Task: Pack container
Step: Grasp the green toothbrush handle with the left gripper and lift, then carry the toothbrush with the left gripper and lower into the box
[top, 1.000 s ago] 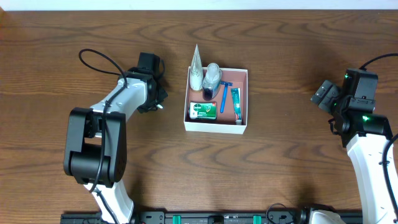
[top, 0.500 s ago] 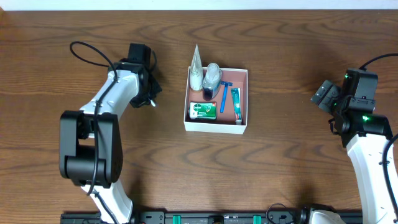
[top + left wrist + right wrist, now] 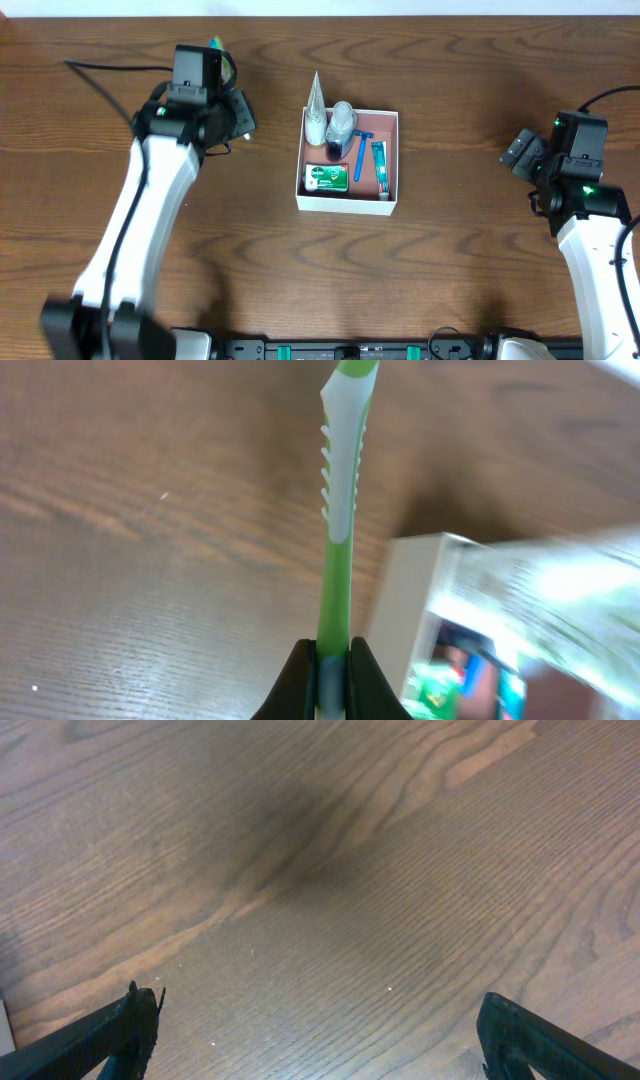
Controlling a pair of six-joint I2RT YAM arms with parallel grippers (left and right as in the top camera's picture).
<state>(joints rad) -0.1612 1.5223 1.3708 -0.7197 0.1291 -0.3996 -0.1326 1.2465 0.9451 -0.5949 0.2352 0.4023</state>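
Observation:
The container [image 3: 346, 203], a square white box with a reddish-brown inside, stands mid-table and holds a green soap box [image 3: 327, 177], a blue razor [image 3: 357, 155], a toothpaste tube [image 3: 380, 166], a clear bottle [image 3: 342, 121] and a white cone-shaped tube [image 3: 316, 108]. My left gripper [image 3: 236, 114] is left of the container, raised above the table. In the left wrist view it [image 3: 328, 660] is shut on a green toothbrush [image 3: 340, 510], with the container's white wall [image 3: 400, 610] to the right. My right gripper [image 3: 524, 150] is far right, open and empty [image 3: 320, 1030] over bare wood.
The brown wooden table [image 3: 450, 260] surrounds the container on all sides. A black cable [image 3: 110, 66] loops behind the left arm. The table's far edge runs along the top of the overhead view.
The left arm has swung up and away to the back left, lifting its gripper off the table with the toothbrush. The right arm and the container have not moved.

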